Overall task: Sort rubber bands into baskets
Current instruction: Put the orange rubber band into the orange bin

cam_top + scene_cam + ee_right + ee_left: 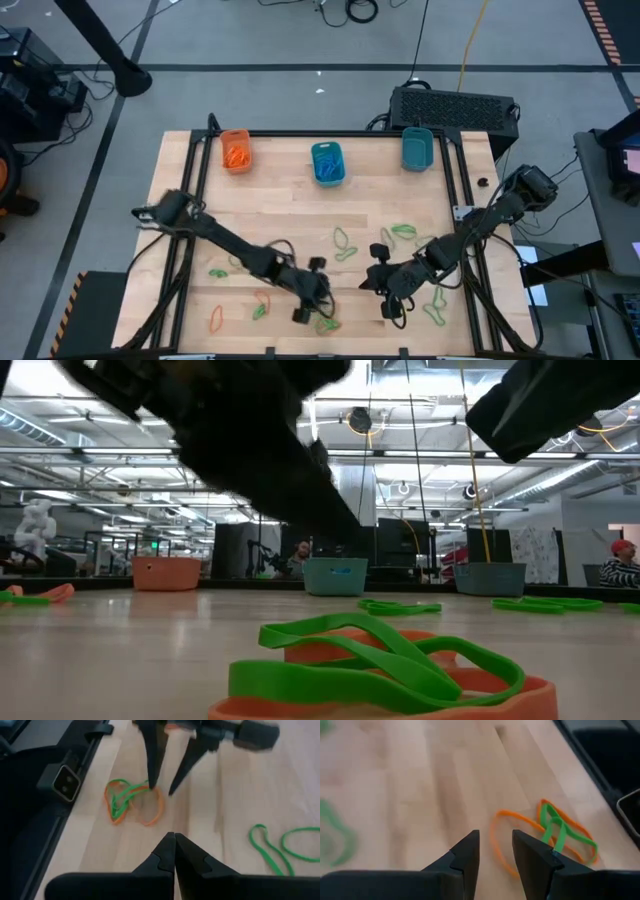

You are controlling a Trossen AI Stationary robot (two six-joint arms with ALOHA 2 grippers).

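Directly under my left pincer lies an orange rubber band tangled with a green band, near the desk's front edge. Left pincer released, fingers straddling the orange loop, holding nothing. Right pincer clenched, empty, hovering just beside. Orange basket and two teal baskets along the far edge.

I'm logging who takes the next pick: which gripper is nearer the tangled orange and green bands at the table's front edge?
Left. The left gripper, open, hangs right over the tangled orange and green bands; the right gripper, shut, sits farther back beside them.
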